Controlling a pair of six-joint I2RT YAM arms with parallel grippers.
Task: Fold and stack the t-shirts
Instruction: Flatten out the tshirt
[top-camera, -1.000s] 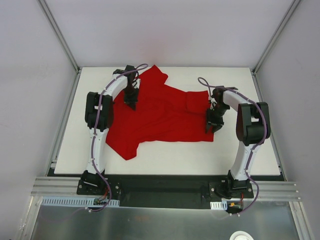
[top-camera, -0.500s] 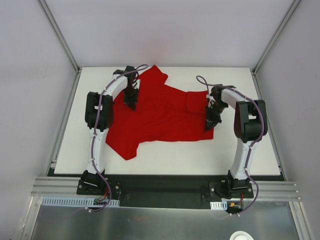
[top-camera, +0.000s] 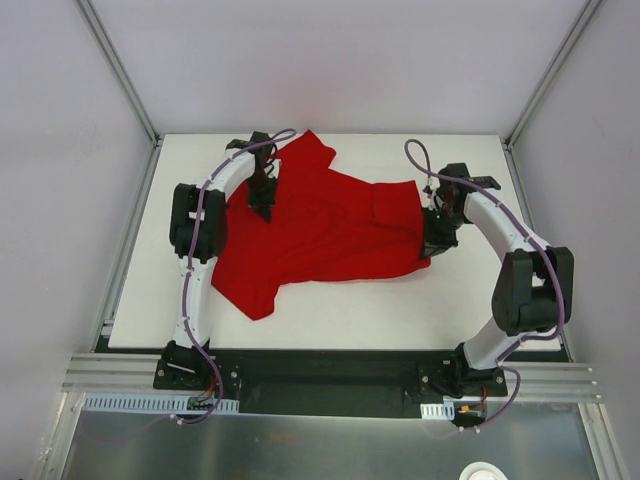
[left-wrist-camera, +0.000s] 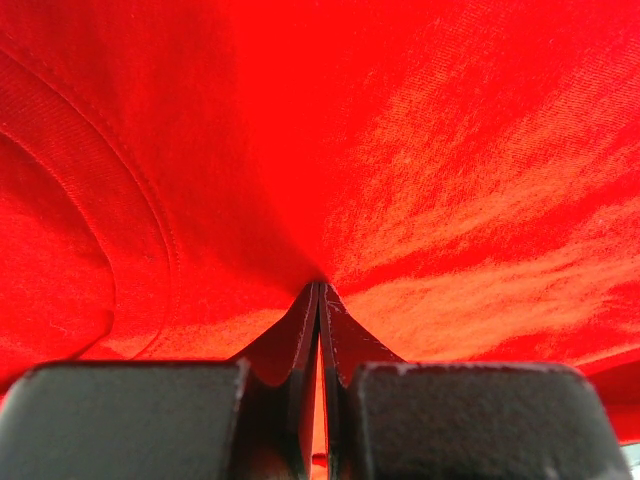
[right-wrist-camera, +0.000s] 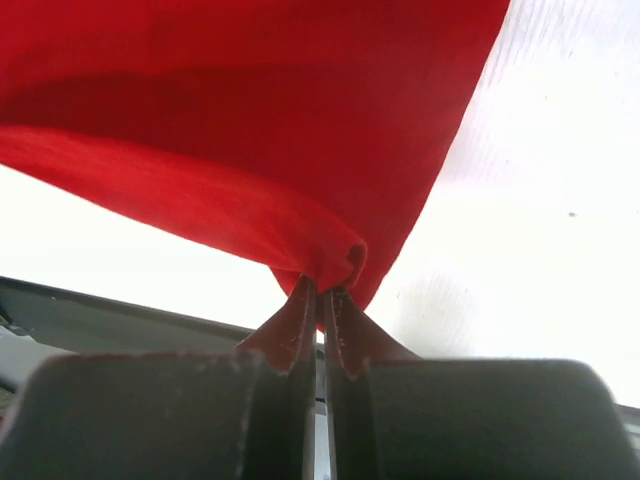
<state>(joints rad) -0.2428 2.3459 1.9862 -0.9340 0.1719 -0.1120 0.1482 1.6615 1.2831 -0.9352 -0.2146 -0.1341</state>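
Note:
One red t-shirt (top-camera: 320, 235) lies crumpled across the middle of the white table (top-camera: 330, 310). My left gripper (top-camera: 262, 203) is shut, pinching the shirt's cloth near its far left part; in the left wrist view red fabric (left-wrist-camera: 400, 150) fills the frame above the closed gripper (left-wrist-camera: 319, 290). My right gripper (top-camera: 436, 243) is shut on the shirt's right corner and holds it a little off the table; the right wrist view shows the bunched hem (right-wrist-camera: 330, 255) pinched at the gripper (right-wrist-camera: 319, 290).
White walls with metal frame posts (top-camera: 118, 70) enclose the table at the back and both sides. The black base rail (top-camera: 330, 375) runs along the near edge. Bare white table (right-wrist-camera: 540, 230) shows right of the shirt's corner.
My right arm has swung outward to the right and its gripper has drawn the shirt's right corner up and slightly back. My left gripper has stayed put on the cloth.

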